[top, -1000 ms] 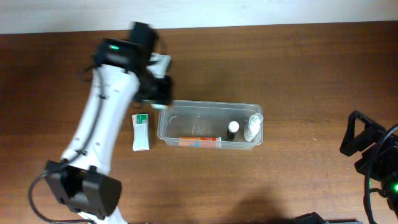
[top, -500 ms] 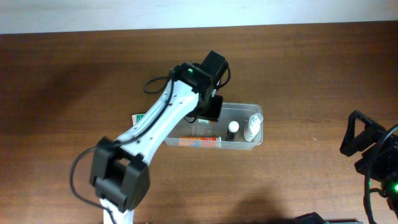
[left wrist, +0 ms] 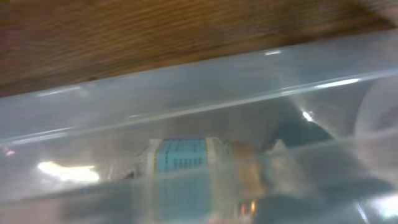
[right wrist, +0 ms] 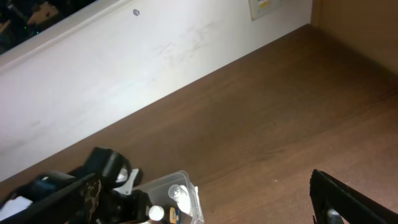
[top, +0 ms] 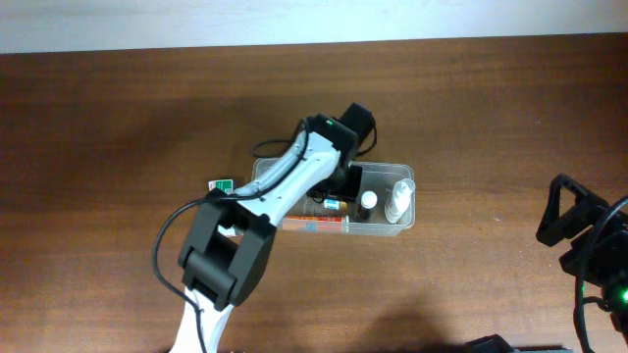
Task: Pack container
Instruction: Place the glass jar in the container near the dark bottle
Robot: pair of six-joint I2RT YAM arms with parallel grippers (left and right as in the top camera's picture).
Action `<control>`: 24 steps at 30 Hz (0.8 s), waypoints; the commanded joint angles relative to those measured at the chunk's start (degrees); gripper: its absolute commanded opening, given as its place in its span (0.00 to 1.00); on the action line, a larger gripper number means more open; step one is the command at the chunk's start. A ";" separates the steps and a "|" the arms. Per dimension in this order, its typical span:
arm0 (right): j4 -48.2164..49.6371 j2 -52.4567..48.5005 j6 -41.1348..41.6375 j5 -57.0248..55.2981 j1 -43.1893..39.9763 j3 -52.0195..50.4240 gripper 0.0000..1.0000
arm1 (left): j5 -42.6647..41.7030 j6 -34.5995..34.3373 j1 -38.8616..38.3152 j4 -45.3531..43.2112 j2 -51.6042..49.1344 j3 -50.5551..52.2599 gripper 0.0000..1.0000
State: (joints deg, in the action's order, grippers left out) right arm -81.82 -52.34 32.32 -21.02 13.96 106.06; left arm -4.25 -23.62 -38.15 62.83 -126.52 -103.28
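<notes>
Table [top: 491, 108]: brown wood, with the packing going on near its middle.
Left arm [top: 285, 191]: reaches from the near side across to the container's left half.
Container [top: 383, 168]: a long clear tub lying left to right at the table's centre, flat and open-topped.
Right gripper [top: 564, 221]: idle at the far right edge, well apart from the tub; its fingers stand wide open.
Left gripper [top: 343, 184]: low over the tub's interior; its fingers are hidden in both views, so their spread is unclear.
Done: a clear bottle [top: 397, 201] and a white-capped bottle [top: 367, 202] stand at the right end, and an orange-marked pack [top: 314, 225] lies along the near wall.
In hand: probably the blue-labelled item [left wrist: 180, 155], blurred behind the wall.
Left: a green-and-white packet [top: 222, 184] outside, just left of the tub.
</notes>
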 commanded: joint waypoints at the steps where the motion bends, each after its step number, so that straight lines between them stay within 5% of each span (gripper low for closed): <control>1: 0.13 -0.15 -0.59 -0.85 -0.52 0.02 0.98 | -0.46 -1.22 -0.83 -1.44 -0.11 0.02 0.56; 10: 0.13 -0.15 -0.59 -0.85 -0.52 0.02 0.98 | -1.03 -1.18 -0.70 2.58 0.68 -1.75 0.82; 13: 0.13 -0.15 -0.59 -0.85 -0.52 0.02 0.98 | -0.72 -0.98 -0.55 6.71 2.16 -4.35 0.83; 15: 0.13 -0.15 -0.59 -0.85 -0.52 0.02 0.98 | -0.26 -0.28 -0.09 9.18 3.65 -6.43 1.00; 24: 0.13 -0.15 -0.59 -0.87 -0.52 0.02 0.98 | 1.46 7.13 6.58 17.70 14.36 -14.51 0.99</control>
State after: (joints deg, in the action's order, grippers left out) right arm -81.84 -52.34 32.29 -20.99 13.96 106.06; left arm -4.45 -21.56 -35.05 78.30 -118.67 -114.93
